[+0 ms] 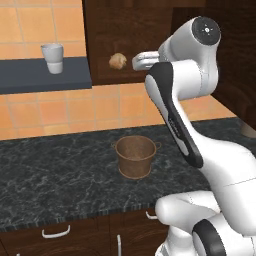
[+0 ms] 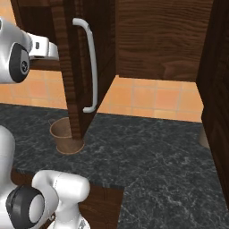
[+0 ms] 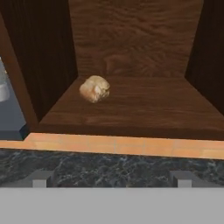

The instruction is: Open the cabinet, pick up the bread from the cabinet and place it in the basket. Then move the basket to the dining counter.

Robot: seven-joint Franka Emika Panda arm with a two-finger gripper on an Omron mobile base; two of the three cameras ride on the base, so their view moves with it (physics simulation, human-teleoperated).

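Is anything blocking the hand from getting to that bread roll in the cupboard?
Nothing visible does. The cabinet is open, the bread sits alone on its shelf, and the gripper faces it with only open space between.

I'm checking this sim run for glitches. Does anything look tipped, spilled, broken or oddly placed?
Nothing stands out. The cabinet door is swung open, the bread lies whole on its shelf left of centre, the basket stands upright on the black countertop, and a white cup sits upright on a grey shelf.
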